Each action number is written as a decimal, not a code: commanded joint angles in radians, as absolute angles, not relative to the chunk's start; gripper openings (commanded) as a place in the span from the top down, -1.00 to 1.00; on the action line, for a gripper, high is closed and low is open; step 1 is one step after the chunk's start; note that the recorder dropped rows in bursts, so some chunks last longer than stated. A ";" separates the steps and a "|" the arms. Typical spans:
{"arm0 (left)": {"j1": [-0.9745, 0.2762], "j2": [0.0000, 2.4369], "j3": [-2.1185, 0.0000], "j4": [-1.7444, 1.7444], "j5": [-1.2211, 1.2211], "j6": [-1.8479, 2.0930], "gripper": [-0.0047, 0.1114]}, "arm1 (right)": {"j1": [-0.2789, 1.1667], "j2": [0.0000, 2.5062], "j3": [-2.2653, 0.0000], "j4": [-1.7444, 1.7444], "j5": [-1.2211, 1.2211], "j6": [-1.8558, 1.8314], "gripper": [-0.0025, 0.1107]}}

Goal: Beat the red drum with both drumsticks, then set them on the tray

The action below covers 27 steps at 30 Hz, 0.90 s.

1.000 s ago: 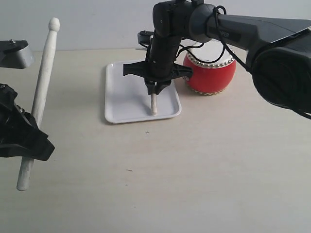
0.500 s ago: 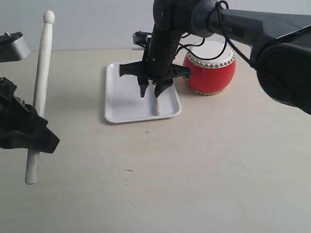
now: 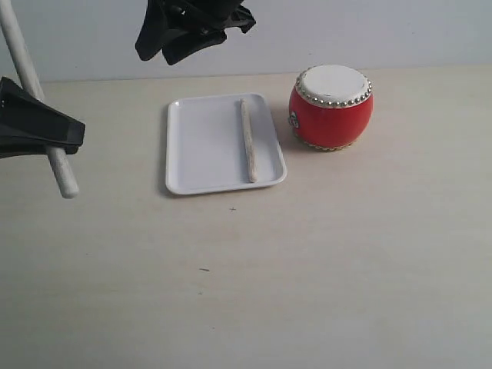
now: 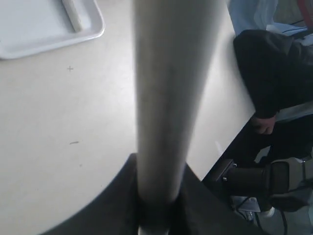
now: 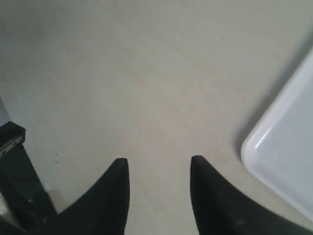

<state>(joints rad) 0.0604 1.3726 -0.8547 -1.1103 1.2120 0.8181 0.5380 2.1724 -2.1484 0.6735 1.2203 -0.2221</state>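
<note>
Tabletop (image 3: 346, 269), drumstick (image 3: 247, 142) near-to-far in tray (image 3: 200, 146), left claw (image 3: 55, 137) clamping steep second drumstick (image 3: 21, 58), right claw (image 5: 159, 169) apart

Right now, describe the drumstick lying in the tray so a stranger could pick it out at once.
Find the white rectangular tray beside the red drum on the pale table. Inside it, along the side nearest the drum, a slim whitish drumstick lies flat. The other drumstick is held up off the table by the left gripper.

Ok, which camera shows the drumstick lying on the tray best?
Exterior view: the whole drumstick lies along the tray. Left wrist catches only one end; right wrist shows just a tray corner, no stick.
</note>
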 commanded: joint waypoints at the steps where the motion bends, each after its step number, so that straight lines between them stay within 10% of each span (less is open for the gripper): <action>1: 0.129 1.373 -0.854 -1.149 1.221 0.840 0.92 | 0.536 2.115 -2.066 0.702 1.221 -0.256 0.25; 27: 0.164 1.373 -0.810 -1.122 1.118 0.525 0.92 | 0.787 1.996 -1.779 0.738 1.093 -0.416 0.25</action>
<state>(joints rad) 0.1685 1.3726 -0.8340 -1.1250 1.1223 0.5416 0.7792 2.0140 -1.7843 0.7622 1.1501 -0.4085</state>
